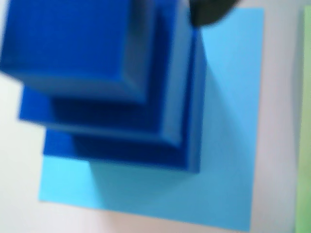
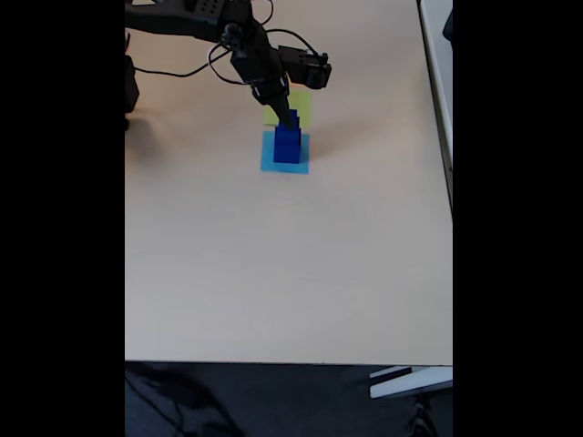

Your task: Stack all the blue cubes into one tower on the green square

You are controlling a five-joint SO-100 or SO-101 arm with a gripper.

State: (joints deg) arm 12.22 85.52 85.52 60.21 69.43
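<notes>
While the tower (image 2: 288, 144) stands stepped on the light-blue square (image 1: 228, 145), not the green square (image 2: 301, 107), the claw (image 2: 284, 111) hovers atop; its grip I cannot tell.

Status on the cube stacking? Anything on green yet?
Done: nothing on the green square; it looks bare. The blue cubes are piled as a stepped tower, but it stands on the light-blue square, not green. In hand: the gripper is at the tower's top; whether it grips a cube can't be told. Left: move the cubes over and rebuild the tower on green.
</notes>
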